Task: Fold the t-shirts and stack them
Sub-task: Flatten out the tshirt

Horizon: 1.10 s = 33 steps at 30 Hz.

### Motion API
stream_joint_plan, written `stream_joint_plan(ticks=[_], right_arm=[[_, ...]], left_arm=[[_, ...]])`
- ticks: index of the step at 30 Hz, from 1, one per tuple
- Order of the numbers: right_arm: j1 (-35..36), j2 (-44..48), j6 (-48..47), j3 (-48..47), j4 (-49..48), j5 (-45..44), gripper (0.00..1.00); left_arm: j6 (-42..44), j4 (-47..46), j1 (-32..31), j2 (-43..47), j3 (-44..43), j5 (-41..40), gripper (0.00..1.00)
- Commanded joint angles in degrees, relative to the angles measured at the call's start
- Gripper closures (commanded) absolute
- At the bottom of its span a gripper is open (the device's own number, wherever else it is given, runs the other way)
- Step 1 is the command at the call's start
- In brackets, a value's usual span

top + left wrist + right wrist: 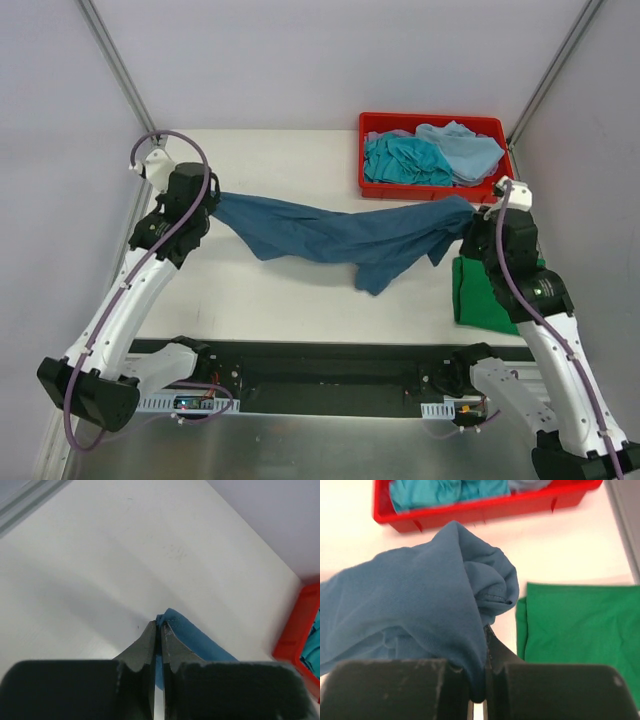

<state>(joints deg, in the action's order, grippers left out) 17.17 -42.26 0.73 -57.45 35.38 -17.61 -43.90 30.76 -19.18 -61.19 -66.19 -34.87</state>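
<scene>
A: Biggest thing?
B: White bench, under all the rest.
A: Next biggest?
B: Dark blue shirt. Pulled out long across the middle of the bench, from the left fingers over to the right fingers. Held at both ends. Saggy and bunched along the way, with one floppy bit hanging toward the front edge. Hard to tell whether touching the bench or not.
A: Then?
B: Red bin, at the far right corner of the bench.
A: After that?
B: Green shirt, folded flat on the right side of the bench, near the front edge. Just below the right end of the dark blue shirt.
A: Inside the red bin?
B: Turquoise shirt on the left, pale blue shirt on the right. Both crumpled up.
A: And the left fingers?
B: Squeezed tight together, pinching a little corner of the dark blue shirt. Only a small blue bit poking out past the tips.
A: And the right fingers?
B: Squeezed tight too, with a big bunch of the dark blue shirt caught between and piled over the top.
</scene>
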Motion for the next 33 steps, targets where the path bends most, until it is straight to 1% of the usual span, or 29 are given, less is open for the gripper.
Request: stream_joint_plan(ticks=[1,3,5,8,10,13,15,18,22,24,27,29,32,33], right_arm=[[-1.9,-5.2,0.6,5.3,5.8,3.8,0.95],[-2.8,-8.2,1.4,8.0,5.6,6.9,0.93],[-3.4,-12.0,1.5,10.6,3.9,8.8,0.93],[-3.6,-18.8,0.8,10.9,0.1,10.0,0.95],[-3.5,-23.5,0.8,8.1,-1.7,8.8,0.99],[-3.6,-28.6,1.6,1.4,-1.5,6.7,0.99],[-3.5,-28.8,0.5,-2.9,-1.2,6.5,1.00],[-3.5,-25.4,-2.8,-7.6,2.0,5.1,0.99],[-3.5,-14.5,-4.0,-10.4,7.2,4.2,0.99],[-3.5,-8.1,-4.0,-11.1,9.3,4.5,0.99],[-3.5,1.0,-3.6,-12.3,10.6,6.3,0.99],[-3.5,5.9,-3.3,-13.1,10.3,9.8,0.99],[-3.5,8.5,-3.8,-15.6,11.1,15.7,0.99],[-3.5,8.5,-3.9,-16.2,11.5,16.2,0.99]], left_arm=[[0.3,1.2,2.4,-1.9,3.4,-3.5,1.00],[-0.1,1.1,3.3,-4.2,5.1,-1.0,1.00],[-0.6,1.1,3.5,-7.4,6.4,0.8,1.00],[-0.7,1.2,3.7,-13.7,5.5,2.7,1.00],[-1.1,1.1,3.8,-17.3,3.8,2.7,1.00],[-0.7,1.1,4.0,-21.4,0.6,2.2,1.00],[0.1,1.4,4.1,-21.3,-1.3,1.7,1.00],[0.1,1.8,4.1,-16.1,-2.3,-0.6,1.00],[-0.7,1.8,4.2,-3.0,0.8,-5.1,1.00],[-1.4,1.8,4.2,5.3,2.4,-5.8,1.00],[-2.7,1.8,4.1,16.0,4.6,-4.3,1.00],[-2.0,1.8,4.1,22.2,4.8,-3.2,1.00],[-1.5,1.8,4.1,27.0,4.0,-1.1,1.00],[-1.5,1.6,4.1,27.5,3.7,-0.2,1.00]])
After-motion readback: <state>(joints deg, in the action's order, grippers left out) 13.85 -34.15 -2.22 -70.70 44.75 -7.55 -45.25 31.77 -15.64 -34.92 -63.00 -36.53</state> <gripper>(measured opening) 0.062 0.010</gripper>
